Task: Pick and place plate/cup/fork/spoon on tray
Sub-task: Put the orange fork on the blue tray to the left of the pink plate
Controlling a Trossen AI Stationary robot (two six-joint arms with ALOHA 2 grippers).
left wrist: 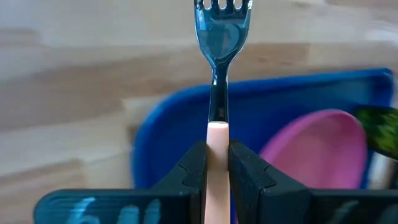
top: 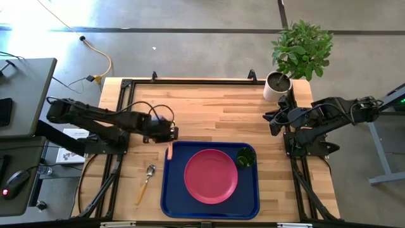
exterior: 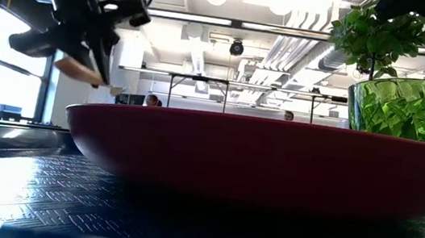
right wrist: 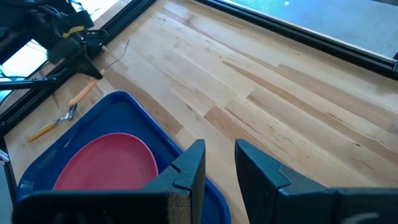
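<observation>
My left gripper [top: 169, 134] is shut on the fork [left wrist: 222, 37] above the far left corner of the dark-blue tray [top: 171, 202]. The fork's silver tines [left wrist: 222, 6] point toward the table's far edge, and its orange handle end [top: 169, 152] points toward the near edge. The pink plate [top: 211, 176] lies in the middle of the tray, with the green cup [top: 245, 157] standing in the tray's far right corner. The spoon [top: 147, 183] lies flat on the table left of the tray. My right gripper [right wrist: 217, 165] is open and empty at the table's right edge. My left gripper pinches the fork's orange handle [left wrist: 217, 134] between its two fingers [left wrist: 193, 168], close to where the handle meets the metal neck. The fingers come from above. The fork is lifted clear of the tray, and its free handle end [exterior: 80, 70] sticks out below the gripper.
A white pot with a leafy plant [top: 278, 85] stands at the table's far right corner, close to my right arm. Bare wooden table [top: 215, 107] lies beyond the tray. In the tray, a bare strip [top: 174, 177] runs left of the plate.
</observation>
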